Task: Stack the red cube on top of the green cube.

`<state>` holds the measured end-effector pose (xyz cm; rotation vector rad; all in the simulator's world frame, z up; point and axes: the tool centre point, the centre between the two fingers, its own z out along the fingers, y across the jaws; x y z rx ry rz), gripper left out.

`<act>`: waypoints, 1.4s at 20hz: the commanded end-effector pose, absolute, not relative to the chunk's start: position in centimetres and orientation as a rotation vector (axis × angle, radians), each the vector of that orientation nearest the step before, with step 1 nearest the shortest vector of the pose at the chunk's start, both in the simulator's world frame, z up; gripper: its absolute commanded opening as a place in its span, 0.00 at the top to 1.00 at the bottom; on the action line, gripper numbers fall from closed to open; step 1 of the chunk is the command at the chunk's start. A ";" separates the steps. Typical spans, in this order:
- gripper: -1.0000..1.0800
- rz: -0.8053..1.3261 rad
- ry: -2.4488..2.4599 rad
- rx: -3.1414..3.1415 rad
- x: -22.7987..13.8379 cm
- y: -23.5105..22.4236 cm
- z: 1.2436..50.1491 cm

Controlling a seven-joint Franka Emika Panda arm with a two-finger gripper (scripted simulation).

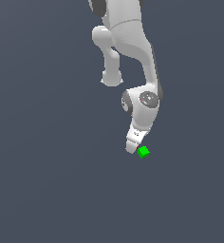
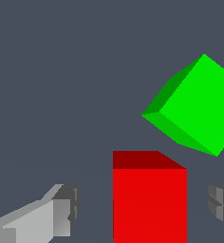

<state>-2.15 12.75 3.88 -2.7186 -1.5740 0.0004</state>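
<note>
- My arm (image 1: pixel 133 42) comes down from the top centre of the exterior view, white against a plain dark grey floor (image 1: pixel 42 180)
- My claw (image 1: pixel 131 147) sits just below the middle of that frame, slightly to the exterior view's right
- The green cube (image 1: pixel 143 152) lies on the floor right against the lower right side of my claw in the exterior view; whether they touch I cannot tell from there
- The red cube (image 2: pixel 149 201) does not show in the exterior view; my own hand covers that spot
- In the wrist view the red cube stands between my two fingers (image 2: pixel 47 216), one finger showing pale grey and the other only as a dark pad at the frame edge
- There is a clear gap of floor between each finger and the red cube, so my claw is spread wide and grips nothing
- The green cube shows in the wrist view too, turned at an angle to the red one, its near corner close to the red cube's far edge
- Both cubes rest on the floor, side by side, neither on top of the other
</note>
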 end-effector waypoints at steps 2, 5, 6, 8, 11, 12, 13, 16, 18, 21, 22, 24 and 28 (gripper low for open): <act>0.04 0.000 -1.576 -2.718 -2.2 12.7 2.5; 0.04 0.000 -1.576 -2.718 -2.1 12.7 2.0; 0.04 0.000 -1.576 -2.718 -2.1 12.7 2.0; 1.00 0.000 -1.576 -2.718 -2.1 12.7 2.0; 1.00 0.000 -1.576 -2.718 -2.1 12.7 2.0; 1.00 0.000 -1.576 -2.718 -2.1 12.7 2.0; 1.00 0.000 -1.576 -2.718 -2.1 12.7 2.0; 1.00 0.000 -1.576 -2.718 -2.1 12.7 2.0; 1.00 0.000 -1.576 -2.718 -2.1 12.8 2.1; 1.00 0.000 -1.576 -2.718 -2.1 12.7 2.5; 1.00 0.000 -1.576 -2.718 -2.1 12.7 2.8; 1.00 0.000 -1.577 -2.718 -2.1 12.7 3.5; 1.00 0.000 -1.577 -2.718 -2.2 12.7 5.7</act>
